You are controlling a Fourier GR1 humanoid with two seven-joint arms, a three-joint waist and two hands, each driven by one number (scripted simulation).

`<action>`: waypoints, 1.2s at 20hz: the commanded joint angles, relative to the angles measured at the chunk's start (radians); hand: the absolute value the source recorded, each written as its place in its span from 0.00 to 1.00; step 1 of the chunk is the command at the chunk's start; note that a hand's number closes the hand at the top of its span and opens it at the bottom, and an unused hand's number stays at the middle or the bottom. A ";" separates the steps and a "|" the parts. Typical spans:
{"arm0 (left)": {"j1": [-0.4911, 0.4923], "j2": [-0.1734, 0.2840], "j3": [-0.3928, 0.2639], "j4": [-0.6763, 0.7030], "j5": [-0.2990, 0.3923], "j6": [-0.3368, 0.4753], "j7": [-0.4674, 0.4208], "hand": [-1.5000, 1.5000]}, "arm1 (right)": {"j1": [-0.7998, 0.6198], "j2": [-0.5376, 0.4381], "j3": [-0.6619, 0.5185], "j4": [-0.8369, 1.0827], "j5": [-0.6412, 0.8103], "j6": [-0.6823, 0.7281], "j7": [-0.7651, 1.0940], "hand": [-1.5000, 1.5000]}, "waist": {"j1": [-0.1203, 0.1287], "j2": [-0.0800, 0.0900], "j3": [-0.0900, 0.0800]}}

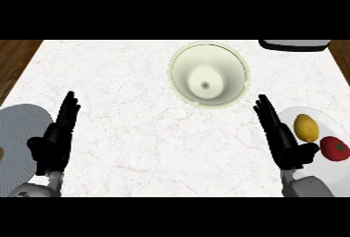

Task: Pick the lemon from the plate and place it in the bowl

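The lemon [307,127] lay on the plate [338,173] beside a tomato [335,148]. The right hand [282,139], fingers straight and empty, stood just left of it. Judged light, stiff, smooth-skinned: grasp across its narrow middle.

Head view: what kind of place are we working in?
Likely a kitchen counter: a white marble-look top holding a pale bowl and a plate with a lemon and tomato.

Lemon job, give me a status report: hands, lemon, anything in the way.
Both hands open: left hand, right hand beside the plate. Lemon on plate, untouched, tomato next to it. Bowl empty, path clear.
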 commanded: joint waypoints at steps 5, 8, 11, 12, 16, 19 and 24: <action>-0.048 -0.014 0.098 -0.089 0.161 -0.138 -0.055 0.50 | -0.123 -0.089 -0.325 0.091 -0.149 -0.164 0.190 0.00 | -0.032 -0.003 0.011; -0.061 -0.032 0.084 -0.099 0.174 -0.141 -0.044 0.50 | 0.048 -0.304 -0.278 0.275 0.117 -0.342 0.256 0.00 | -0.067 0.024 -0.005; -0.053 -0.010 0.118 -0.122 0.262 -0.233 -0.024 0.50 | -0.061 -0.246 -0.382 0.322 0.060 -0.495 0.315 0.00 | -0.019 0.002 0.011; -0.067 -0.008 0.138 -0.103 0.277 -0.251 -0.031 0.50 | -0.116 -0.269 -0.370 0.353 0.092 -0.507 0.331 0.00 | -0.015 0.003 0.012; -0.090 -0.021 0.139 -0.076 0.274 -0.263 -0.022 0.50 | -0.174 -0.416 -0.329 0.450 0.206 -0.483 0.364 0.00 | -0.020 0.001 0.012; -0.053 -0.007 0.172 -0.050 0.312 -0.338 -0.058 0.50 | -0.218 -0.500 -0.248 0.511 0.252 -0.333 0.492 0.00 | -0.010 0.001 0.012; -0.078 -0.008 0.158 -0.033 0.286 -0.331 -0.064 0.50 | -0.237 -0.613 -0.097 0.527 0.239 0.107 0.721 0.00 | 0.015 0.011 0.006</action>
